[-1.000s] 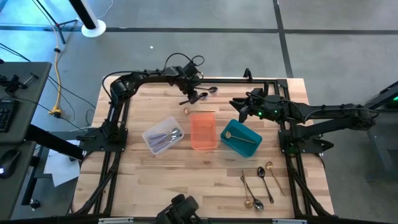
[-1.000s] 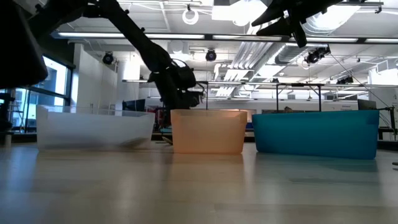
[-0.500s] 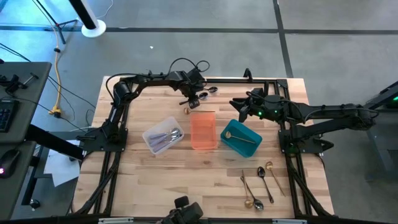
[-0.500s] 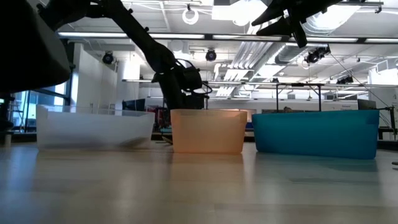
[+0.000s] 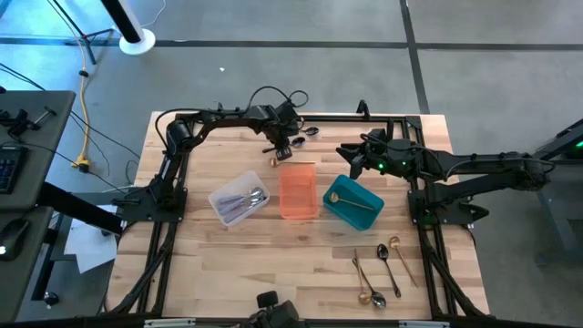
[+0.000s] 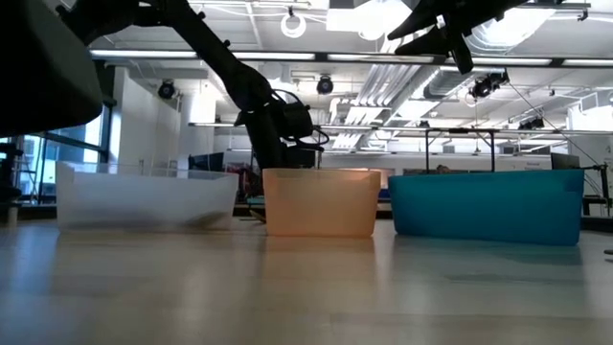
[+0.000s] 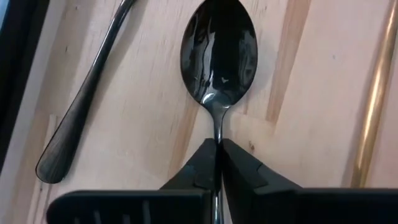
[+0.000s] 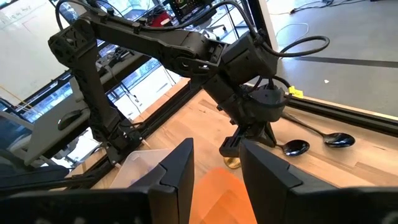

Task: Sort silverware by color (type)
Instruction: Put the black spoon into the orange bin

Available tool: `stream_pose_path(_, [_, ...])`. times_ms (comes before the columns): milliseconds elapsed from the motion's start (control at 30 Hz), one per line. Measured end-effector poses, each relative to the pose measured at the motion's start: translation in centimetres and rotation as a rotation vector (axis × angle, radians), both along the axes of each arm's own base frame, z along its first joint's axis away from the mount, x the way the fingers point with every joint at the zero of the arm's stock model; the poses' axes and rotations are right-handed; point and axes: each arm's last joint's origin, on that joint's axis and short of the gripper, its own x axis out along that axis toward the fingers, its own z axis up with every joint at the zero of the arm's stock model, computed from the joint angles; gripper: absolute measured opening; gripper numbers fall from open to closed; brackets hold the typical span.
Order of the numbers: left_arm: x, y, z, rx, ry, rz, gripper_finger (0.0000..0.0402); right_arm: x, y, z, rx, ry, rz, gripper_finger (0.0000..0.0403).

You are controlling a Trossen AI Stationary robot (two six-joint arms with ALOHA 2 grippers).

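Left wrist view: the left pincer (image 7: 218,163) was clenched on the thin neck of a black spoon (image 7: 218,53) lying flat on the bench (image 7: 311,93) at its far edge, behind the orange bin (image 5: 297,190). A second black spoon (image 7: 87,93) lay just beside it. The grip was taken just below the bowl; judged light, stiff and slick metal, so twisting or slipping in a narrow pinch seemed likely. A hold nearer mid-handle was judged steadier. The right pincer (image 8: 216,163) was held part-open and empty above the teal bin (image 5: 352,202).
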Motion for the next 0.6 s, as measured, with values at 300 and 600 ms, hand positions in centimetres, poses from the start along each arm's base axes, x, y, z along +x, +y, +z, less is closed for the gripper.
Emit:
stream_pose_path(300, [-0.1, -0.1, 0.1, -0.007, -0.003, 0.010, 0.0003, 0.0, 0.0, 0.0, 0.000, 0.000, 0.000, 0.0114])
stream_pose_path(600, [-1.0, 0.6, 2.1, 0.002, -0.031, 0.033, 0.0001, 0.0, 0.0, -0.1, -0.002, 0.007, 0.001, 0.0114])
